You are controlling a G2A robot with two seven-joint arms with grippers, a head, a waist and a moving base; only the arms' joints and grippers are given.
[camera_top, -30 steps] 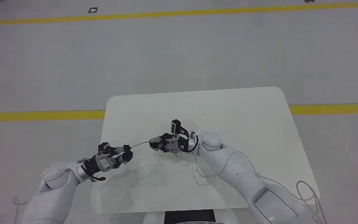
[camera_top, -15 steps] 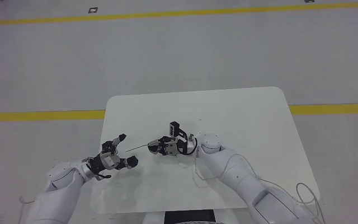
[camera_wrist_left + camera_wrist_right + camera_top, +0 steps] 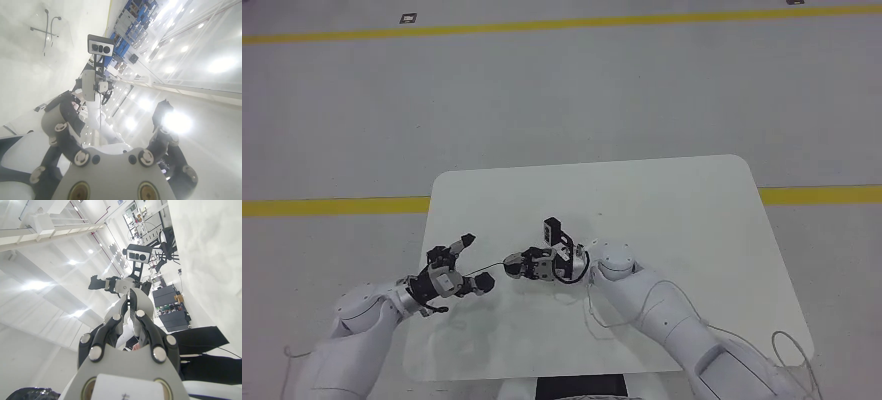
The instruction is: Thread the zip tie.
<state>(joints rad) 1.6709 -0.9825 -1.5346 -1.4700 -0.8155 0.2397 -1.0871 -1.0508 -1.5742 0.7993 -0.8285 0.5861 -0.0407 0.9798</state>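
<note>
Zip tie [image 3: 486, 271] was out in the open, pinched at one end by the right gripper [image 3: 513, 267]. That gripper's fingers [image 3: 133, 306] were pressed tight together in its own wrist view, though the zip tie itself was too thin to pick out there. From that grip it ran out nearly level, well above the white table [image 3: 672, 190], a thin black line with its long axis aimed straight across at the other arm. And there sat the left gripper [image 3: 478, 261], spread wide apart and holding nothing, one finger on each side of the line. The free end reached in between them, or just short of it; I couldn't tell if it touched either one.

So it all hung on that line-up, I'd say. The tail lay right along the line between the two grippers, and the left one was plainly the nearer to the loose end. It would need to close squarely across that thin tail, and any sag or sideways drift could let it slip past.
</note>
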